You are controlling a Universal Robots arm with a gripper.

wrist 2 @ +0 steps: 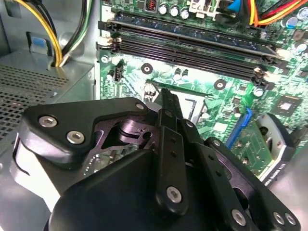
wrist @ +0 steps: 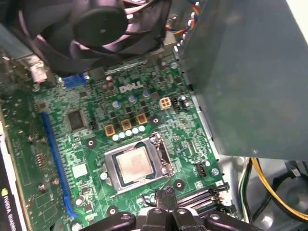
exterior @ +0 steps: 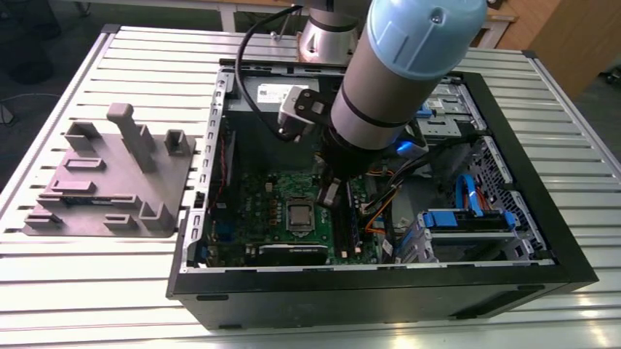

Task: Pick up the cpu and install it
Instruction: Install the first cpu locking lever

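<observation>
1. My arm (exterior: 398, 73) reaches down into the open computer case (exterior: 379, 291), which lies on the slatted worktop (exterior: 97, 291) in the exterior view.
2. My end effector (wrist: 163, 196) hangs over the green motherboard (wrist: 96, 139), just beside the long memory slots (wrist 2: 192, 50) seen in the second wrist view.
3. Its fingers (wrist 2: 169, 108) sit pressed together, narrow, with nothing between them.
4. The cpu (wrist: 136, 162) lies flat in its socket (wrist: 161, 151) at the lower middle of the first wrist view, silver top facing up, with the metal frame around it.
5. In the exterior view the cpu (exterior: 299, 215) shows at the centre of the board, just to the exterior view's left of my end effector (exterior: 335, 196).
6. A black fan (wrist: 101, 29) fills the upper left of the first wrist view.
7. A grey tray (exterior: 107, 182) with upright blocks rests on the worktop at the exterior view's left, apart from the case.
</observation>
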